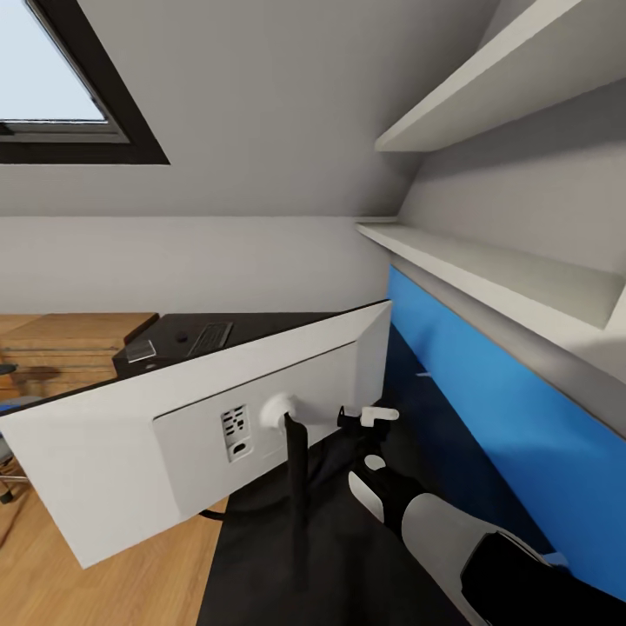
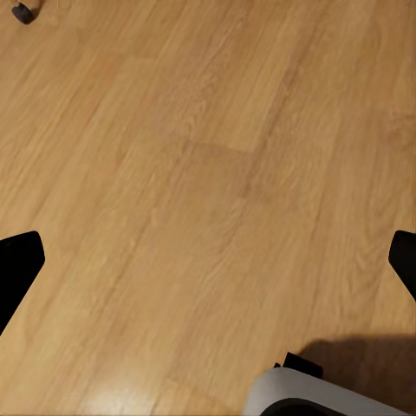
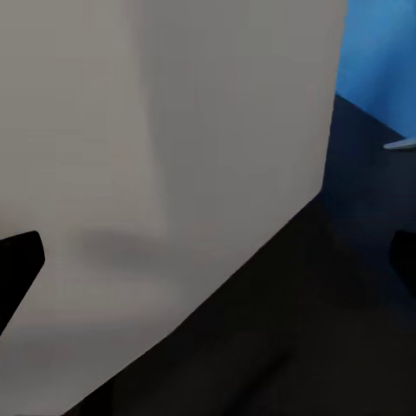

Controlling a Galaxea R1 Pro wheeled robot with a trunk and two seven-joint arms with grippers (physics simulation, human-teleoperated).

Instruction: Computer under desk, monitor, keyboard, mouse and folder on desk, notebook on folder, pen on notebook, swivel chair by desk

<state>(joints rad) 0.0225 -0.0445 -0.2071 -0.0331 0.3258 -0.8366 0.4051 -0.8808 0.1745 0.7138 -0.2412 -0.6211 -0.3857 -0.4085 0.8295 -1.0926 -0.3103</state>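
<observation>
Head view: monitor seen from its pale-grey back, tilted, its dark stand post resting on the black tabletop. Right gripper sits just beside the monitor's rear, near the mount; can't tell if it's touching or clamped on anything. Keyboard and a small grey booklet, prob. the notebook, lie on the far part of the tabletop, well apart from the arm. Blue wall panel runs behind, white shelves above it. Step in hand looks like squaring up the monitor on the desk; next move likely calls for a firm hold or push on the back w/o tipping it.

Left wrist view: wood floor, a dark caster at one corner; left gripper fingertips spread wide, nothing between them.

Right wrist view: monitor's grey back close up, over the dark tabletop; fingertips spread wide, nothing seen gripped.

Wooden drawer unit in sight at the left, drawers shut.
</observation>
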